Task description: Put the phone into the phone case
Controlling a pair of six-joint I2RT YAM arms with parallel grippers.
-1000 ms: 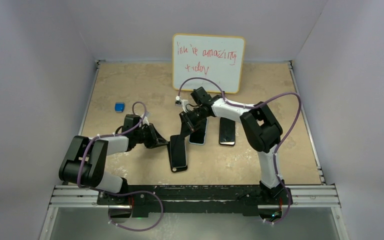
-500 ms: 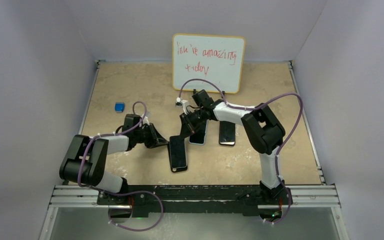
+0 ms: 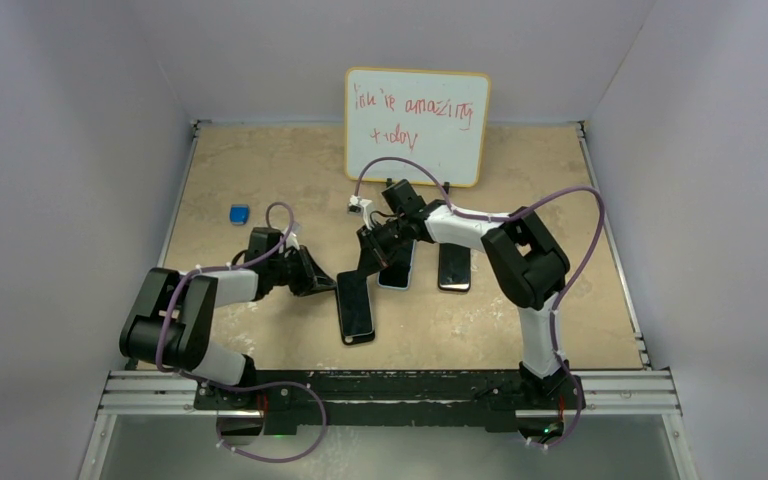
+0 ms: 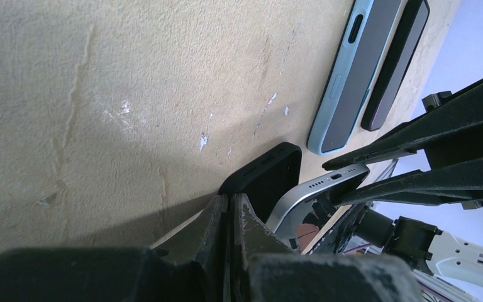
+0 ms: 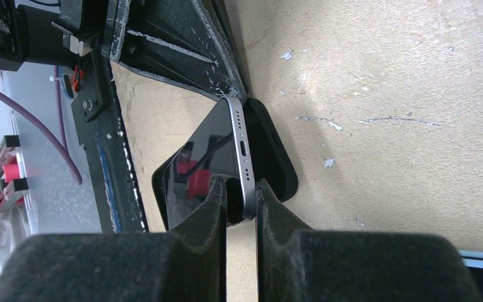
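Observation:
The light blue phone case (image 3: 397,266) lies flat at mid-table, its face dark; its side also shows in the left wrist view (image 4: 343,88). Just right of it lies another phone (image 3: 453,265), dark with a reddish rim. Neither gripper touches them. My right gripper (image 5: 240,187) is shut on the end of the silver-edged phone (image 5: 207,157), held tilted over a black case (image 5: 270,157) left of the blue one. My left gripper (image 4: 231,198) is shut and pinches the black case's (image 4: 270,176) edge at its corner.
A small blue cube (image 3: 239,213) sits at the left. A whiteboard (image 3: 417,125) with red writing leans on the back wall. The table (image 3: 560,310) is walled on three sides.
The right arm has shifted very slightly while holding the silver-edged phone. The left arm stays against the black case.

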